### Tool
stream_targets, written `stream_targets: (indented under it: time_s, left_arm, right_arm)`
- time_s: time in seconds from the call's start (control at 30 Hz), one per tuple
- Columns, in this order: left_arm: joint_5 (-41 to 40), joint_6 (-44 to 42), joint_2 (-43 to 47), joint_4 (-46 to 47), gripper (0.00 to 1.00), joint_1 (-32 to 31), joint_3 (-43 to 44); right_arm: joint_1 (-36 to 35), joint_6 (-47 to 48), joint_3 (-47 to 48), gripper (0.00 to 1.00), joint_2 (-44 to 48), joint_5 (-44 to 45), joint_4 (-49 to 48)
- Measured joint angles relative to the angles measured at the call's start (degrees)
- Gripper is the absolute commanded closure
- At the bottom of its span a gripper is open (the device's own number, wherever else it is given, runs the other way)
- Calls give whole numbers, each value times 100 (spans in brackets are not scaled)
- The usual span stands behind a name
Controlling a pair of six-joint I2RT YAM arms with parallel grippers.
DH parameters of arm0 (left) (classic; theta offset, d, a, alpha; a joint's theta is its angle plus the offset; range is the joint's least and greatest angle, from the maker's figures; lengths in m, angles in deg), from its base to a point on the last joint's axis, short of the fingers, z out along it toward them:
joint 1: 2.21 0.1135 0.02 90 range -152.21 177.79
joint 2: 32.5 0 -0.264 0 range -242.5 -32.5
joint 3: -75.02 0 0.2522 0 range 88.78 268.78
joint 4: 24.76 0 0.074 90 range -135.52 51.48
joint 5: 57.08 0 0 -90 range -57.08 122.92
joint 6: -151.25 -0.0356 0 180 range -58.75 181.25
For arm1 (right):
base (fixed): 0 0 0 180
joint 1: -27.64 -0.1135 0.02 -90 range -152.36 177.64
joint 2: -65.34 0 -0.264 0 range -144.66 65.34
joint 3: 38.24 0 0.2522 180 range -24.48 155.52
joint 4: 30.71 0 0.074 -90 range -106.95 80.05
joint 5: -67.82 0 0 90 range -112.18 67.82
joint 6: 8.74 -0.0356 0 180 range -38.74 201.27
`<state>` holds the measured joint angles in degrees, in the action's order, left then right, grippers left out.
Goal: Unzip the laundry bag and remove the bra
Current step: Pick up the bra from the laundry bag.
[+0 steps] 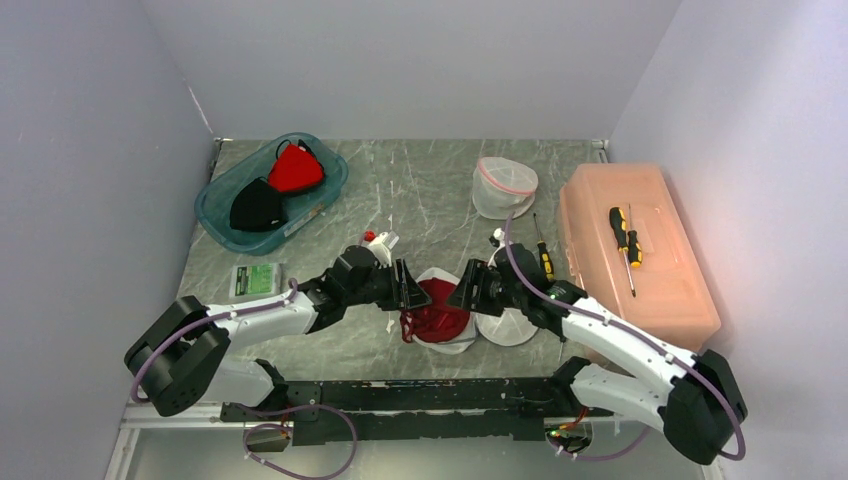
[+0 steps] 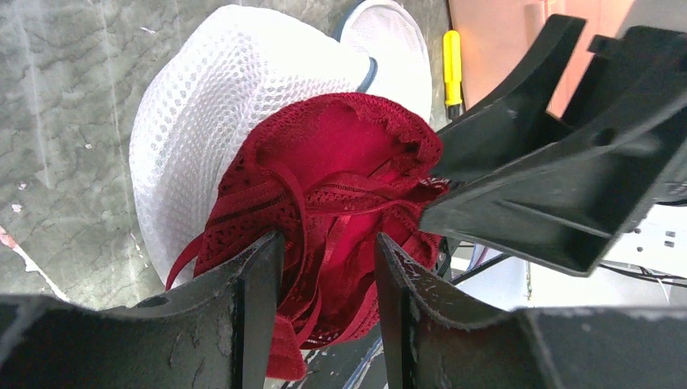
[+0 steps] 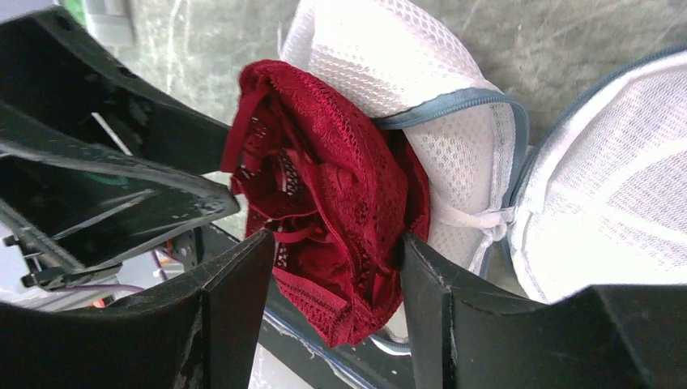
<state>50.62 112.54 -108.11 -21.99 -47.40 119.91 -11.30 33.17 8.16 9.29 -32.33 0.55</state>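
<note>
The red bra (image 2: 340,162) is seen half out of the unzipped white mesh laundry bag (image 2: 211,97), at the near middle of the counter (image 1: 420,190). Its straps are pinched by the left claw (image 2: 328,243). Its cup is straddled by the right claw (image 3: 336,243), but whether that one grips cannot be told.

Soft, even light falls from above in the overhead view. The pale walls (image 1: 120,120) take a faint lilac cast, and the table (image 1: 430,190) carries only a weak, blurred shadow beneath the left arm (image 1: 260,315). The orange box (image 1: 640,270) at the right looks a little washed out on its lid, without hard glare. Both wrist views are bright and sharp in the middle: the lace of the red bra (image 2: 340,178) shows clearly, while the white mesh bag (image 2: 211,105) comes close to overexposure. Nearest the lens, the fingers (image 2: 243,324) of the left gripper (image 2: 328,259) and the fingers (image 3: 227,316) of the right gripper (image 3: 336,251) are dark, low in detail and slightly soft.
</note>
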Motion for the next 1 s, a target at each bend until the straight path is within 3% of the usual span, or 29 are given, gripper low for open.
stream_targets:
  time_s: [0.33,0.43,0.7,0.9,1.0]
  left_arm:
    - [0,4,0,22,51,0,0]
    - [0,9,0,48,51,0,-2]
    - [2,37,0,125,51,0,-66]
    - [-20,39,142,26,50,0,-70]
    - [-118,-4,599,-273,44,0,-66]
  right_arm:
    - [-74,-35,0,41,-651,-116,-133]
    - [-98,-35,0,53,-748,-109,-149]
    - [-103,-26,-13,100,-1091,-105,-363]
    - [-129,240,-11,100,-957,-28,-367]
    - [-225,699,17,100,-481,22,-295]
